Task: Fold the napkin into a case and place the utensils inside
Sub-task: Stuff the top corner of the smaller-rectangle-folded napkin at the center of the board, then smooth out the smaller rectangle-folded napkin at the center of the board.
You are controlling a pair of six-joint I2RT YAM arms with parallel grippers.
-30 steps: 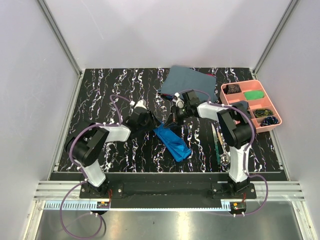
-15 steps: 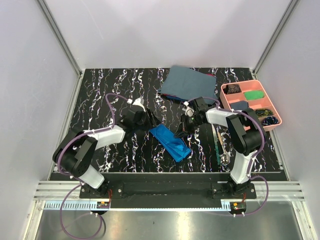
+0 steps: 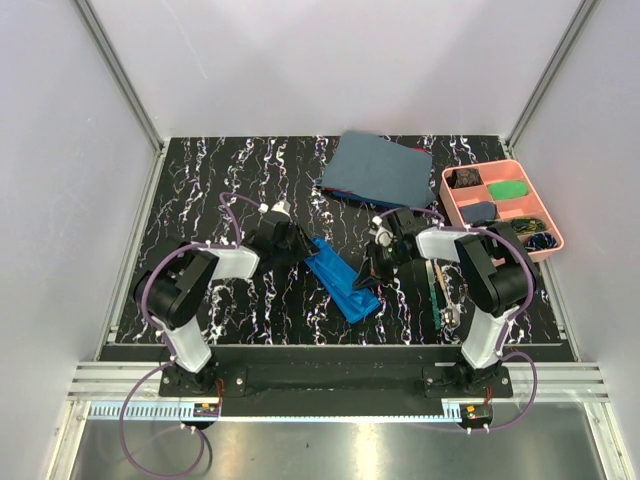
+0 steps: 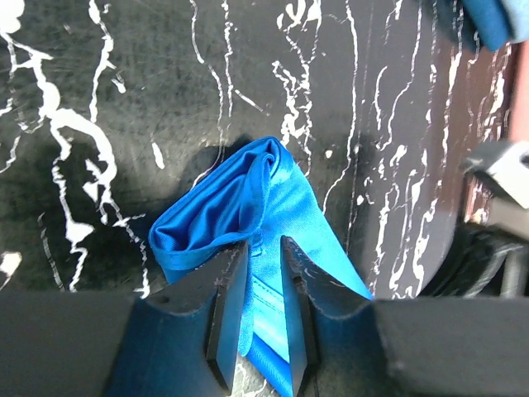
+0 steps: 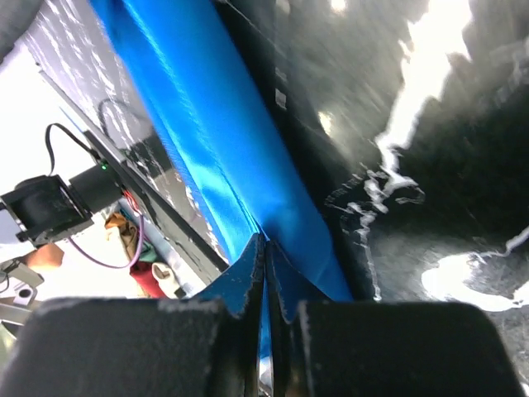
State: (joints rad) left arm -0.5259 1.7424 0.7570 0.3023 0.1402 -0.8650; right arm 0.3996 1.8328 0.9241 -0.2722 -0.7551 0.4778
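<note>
We see the napkin [image 3: 345, 280] folded into a long narrow strip on the bench [image 3: 200, 190]. It lies aslant, well to the left of the pink tray [image 3: 480, 166] and nearer the arm bases than the tray is. The left jaws sit at the strip's end farthest from the tray. In the left wrist view they stand narrow, with a rumpled fold of the napkin [image 4: 248, 198] between them, and we cannot tell whether they pinch it. The right jaws are on the side of the strip that faces the tray. They are closed tight on a raised edge of the napkin [image 5: 207, 124]. The utensils [image 3: 437, 287], one green-handled, lie between the napkin and the tray, on the tray's near side. A grey-blue cloth [image 3: 380, 168] lies just left of the tray.
</note>
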